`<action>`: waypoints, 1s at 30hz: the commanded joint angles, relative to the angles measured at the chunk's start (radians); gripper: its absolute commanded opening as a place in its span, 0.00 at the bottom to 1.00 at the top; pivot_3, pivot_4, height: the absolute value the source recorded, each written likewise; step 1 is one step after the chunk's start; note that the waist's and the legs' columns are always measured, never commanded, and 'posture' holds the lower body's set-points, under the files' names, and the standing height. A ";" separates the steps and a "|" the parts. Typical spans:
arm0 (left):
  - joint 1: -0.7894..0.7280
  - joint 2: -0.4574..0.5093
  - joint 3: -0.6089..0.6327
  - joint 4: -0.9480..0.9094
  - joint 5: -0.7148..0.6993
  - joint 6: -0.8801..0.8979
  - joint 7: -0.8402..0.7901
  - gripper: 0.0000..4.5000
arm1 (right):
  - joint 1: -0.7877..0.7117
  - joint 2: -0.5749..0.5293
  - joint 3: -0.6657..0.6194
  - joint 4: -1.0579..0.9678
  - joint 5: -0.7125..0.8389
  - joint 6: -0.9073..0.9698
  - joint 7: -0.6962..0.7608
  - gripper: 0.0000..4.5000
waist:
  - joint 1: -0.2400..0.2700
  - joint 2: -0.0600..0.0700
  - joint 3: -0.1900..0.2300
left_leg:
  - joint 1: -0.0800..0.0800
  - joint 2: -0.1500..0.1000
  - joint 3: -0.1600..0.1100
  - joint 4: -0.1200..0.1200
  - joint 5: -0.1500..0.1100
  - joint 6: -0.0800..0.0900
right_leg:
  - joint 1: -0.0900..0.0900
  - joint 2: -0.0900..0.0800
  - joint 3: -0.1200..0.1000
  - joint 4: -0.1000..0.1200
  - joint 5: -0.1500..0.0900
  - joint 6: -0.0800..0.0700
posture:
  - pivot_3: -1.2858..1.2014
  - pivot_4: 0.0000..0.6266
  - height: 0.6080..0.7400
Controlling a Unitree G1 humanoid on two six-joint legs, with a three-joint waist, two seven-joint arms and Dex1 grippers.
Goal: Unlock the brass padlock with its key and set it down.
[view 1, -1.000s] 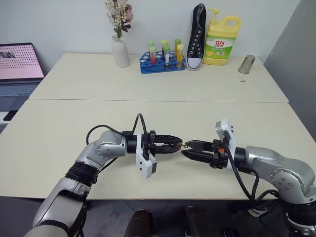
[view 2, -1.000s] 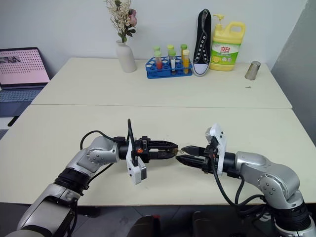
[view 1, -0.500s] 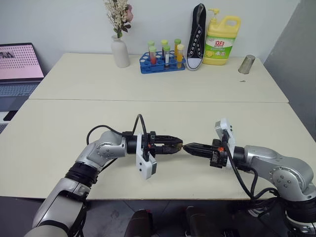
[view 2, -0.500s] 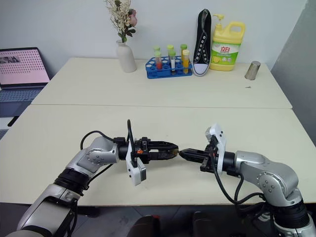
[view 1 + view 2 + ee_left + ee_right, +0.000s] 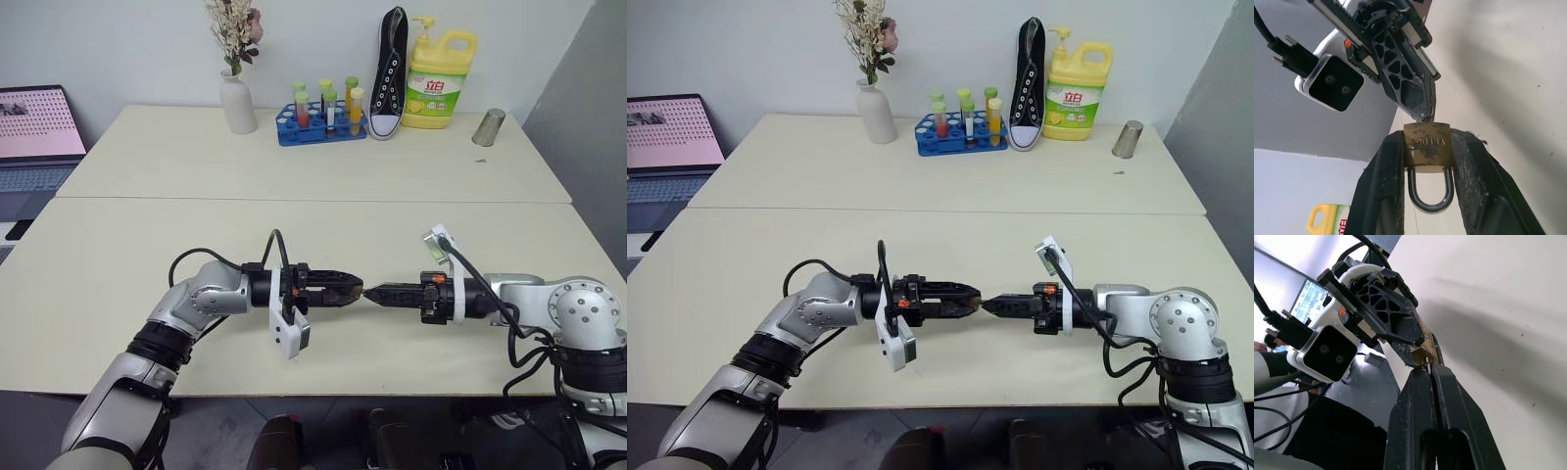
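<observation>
Both right claw (image 5: 370, 290) fingers closed, probably rolled

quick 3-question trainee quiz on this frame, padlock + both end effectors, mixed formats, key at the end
1. True or false: the brass padlock lies on the table.
2. Multiple choice: the padlock's silvery shackle is A) closed in the body, B) swung open, C) removed.
3. Short answer: what is the right end effector doing at the padlock?

Key
1. False. It is clamped between the fingers of the left end effector, above the table.
2. A. Both legs of the loop sit in the brass body.
3. Its fingers are pinched shut with their tips at the padlock's bottom end, where a small silvery bit, apparently the key, shows.
</observation>
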 commanded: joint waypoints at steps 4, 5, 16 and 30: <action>0.022 0.016 -0.005 -0.045 0.031 0.007 0.020 0.22 | -0.062 0.000 0.002 0.059 0.193 0.016 -0.109 0.00 | -0.001 0.000 0.000 | 0.000 0.000 0.000 0.000 0.000 0.000 | 0.000 0.000 0.000 0.000 0.000 0.000 | 0.52 0.24 1.00; 0.022 0.016 -0.005 -0.045 0.034 0.008 0.023 0.22 | -0.063 -0.004 0.006 0.061 0.207 0.015 -0.119 0.00 | -0.001 0.000 0.000 | 0.000 0.000 0.000 0.000 0.000 0.000 | 0.000 0.000 0.000 0.000 0.000 0.000 | 0.52 0.24 1.00; 0.025 0.025 -0.012 -0.048 0.041 0.011 0.042 0.22 | -0.071 -0.044 0.056 0.029 0.244 -0.014 -0.162 0.00 | -0.001 0.000 0.000 | 0.000 0.001 0.000 0.000 0.000 0.000 | 0.000 0.000 0.000 0.000 0.000 0.000 | 0.52 0.24 1.00; 0.018 0.019 -0.010 -0.044 0.027 0.038 0.049 0.22 | 0.047 -0.206 0.137 -0.287 -0.295 -0.283 0.276 0.85 | 0.001 0.000 0.000 | -0.001 0.000 -0.001 0.000 0.000 0.000 | -0.001 -0.004 -0.001 -0.001 -0.003 0.004 | 0.52 0.24 1.00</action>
